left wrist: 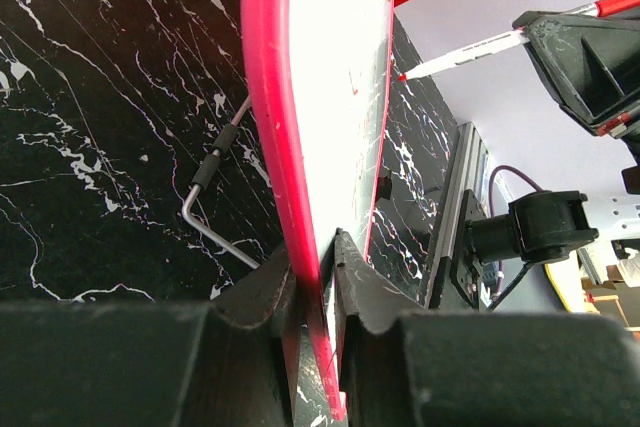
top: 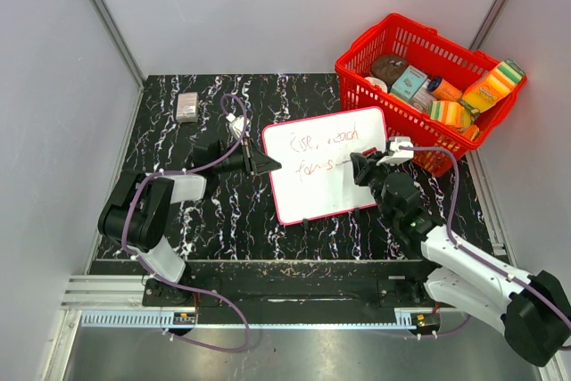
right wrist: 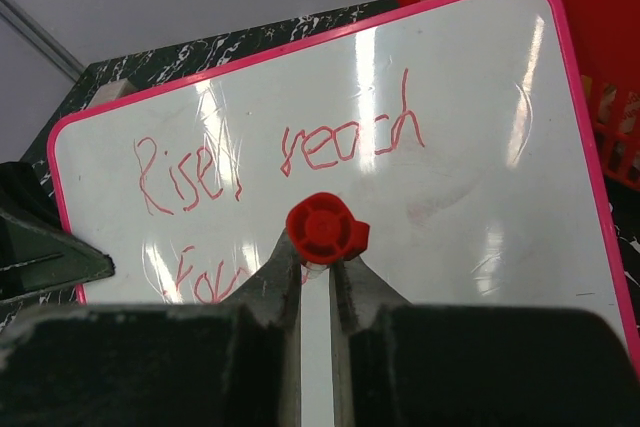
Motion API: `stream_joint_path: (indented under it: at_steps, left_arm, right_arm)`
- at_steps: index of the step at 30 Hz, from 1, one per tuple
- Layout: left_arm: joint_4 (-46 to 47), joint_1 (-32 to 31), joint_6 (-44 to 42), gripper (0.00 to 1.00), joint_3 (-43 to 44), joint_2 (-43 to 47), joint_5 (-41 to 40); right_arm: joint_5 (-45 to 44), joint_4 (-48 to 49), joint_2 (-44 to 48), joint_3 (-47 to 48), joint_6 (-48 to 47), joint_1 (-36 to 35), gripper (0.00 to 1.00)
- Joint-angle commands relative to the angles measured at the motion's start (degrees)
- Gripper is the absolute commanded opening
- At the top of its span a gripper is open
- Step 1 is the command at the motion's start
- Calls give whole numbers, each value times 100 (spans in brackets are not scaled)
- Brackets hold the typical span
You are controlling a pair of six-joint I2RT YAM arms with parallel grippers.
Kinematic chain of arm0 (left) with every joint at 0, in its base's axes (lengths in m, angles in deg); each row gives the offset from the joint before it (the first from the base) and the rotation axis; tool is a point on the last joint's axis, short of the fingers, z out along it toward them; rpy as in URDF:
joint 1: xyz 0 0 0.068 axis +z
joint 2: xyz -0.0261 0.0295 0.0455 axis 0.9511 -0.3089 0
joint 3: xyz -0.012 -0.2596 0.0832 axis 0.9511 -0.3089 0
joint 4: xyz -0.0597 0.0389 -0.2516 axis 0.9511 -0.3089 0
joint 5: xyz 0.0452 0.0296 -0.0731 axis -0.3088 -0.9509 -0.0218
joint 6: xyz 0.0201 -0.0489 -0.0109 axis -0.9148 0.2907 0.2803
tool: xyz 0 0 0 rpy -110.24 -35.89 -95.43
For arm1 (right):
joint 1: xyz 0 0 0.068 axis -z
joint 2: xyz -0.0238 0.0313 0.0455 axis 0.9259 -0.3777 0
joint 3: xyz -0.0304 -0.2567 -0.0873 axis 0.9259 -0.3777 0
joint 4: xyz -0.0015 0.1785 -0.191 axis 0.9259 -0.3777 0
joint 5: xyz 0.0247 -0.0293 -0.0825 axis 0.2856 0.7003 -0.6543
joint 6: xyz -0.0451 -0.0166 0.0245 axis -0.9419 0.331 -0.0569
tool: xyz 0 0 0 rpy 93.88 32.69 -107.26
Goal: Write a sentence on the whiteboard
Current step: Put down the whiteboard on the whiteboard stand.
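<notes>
The black marbled table (top: pixel 178 211) carried everything. A red basket (top: pixel 366 95) full of packets stood just beyond the whiteboard's far right corner. The whiteboard (top: pixel 317 194) stood propped up near the middle of the table, turned slightly askew, its red rim showing all round.

The left claw (top: pixel 275 165) sat at the whiteboard's left edge, its jaws drawn close and pinching the rim between them; from the left wrist view the board's edge ran straight down into the left claw (left wrist: pixel 320 267). The right claw (top: pixel 361 167) hung in front of the whiteboard's right half, nearly closed on a marker (right wrist: pixel 320 227). The marker's red tip pointed at the board's face; whether it touched I could not tell.

The sentence (right wrist: pixel 300 152) ran in red cursive across the whiteboard's upper half, with a second row begun below it at the left.
</notes>
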Motion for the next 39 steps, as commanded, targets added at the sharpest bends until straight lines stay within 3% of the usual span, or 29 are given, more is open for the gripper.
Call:
stream_joint_path:
  at_steps: [1,25,39]
  left_arm:
    - [61,-124,-524,0,131,140,-79]
    - [61,-124,-516,0,131,149,-70]
    - [61,-124,-524,0,131,166,-79]
  right_arm:
    - [-356,229,-249,459,-199,-32,0]
    - [-295,291,-1014,837,-182,-23,0]
    - [-628,-227,-830,750,-305,-23,0]
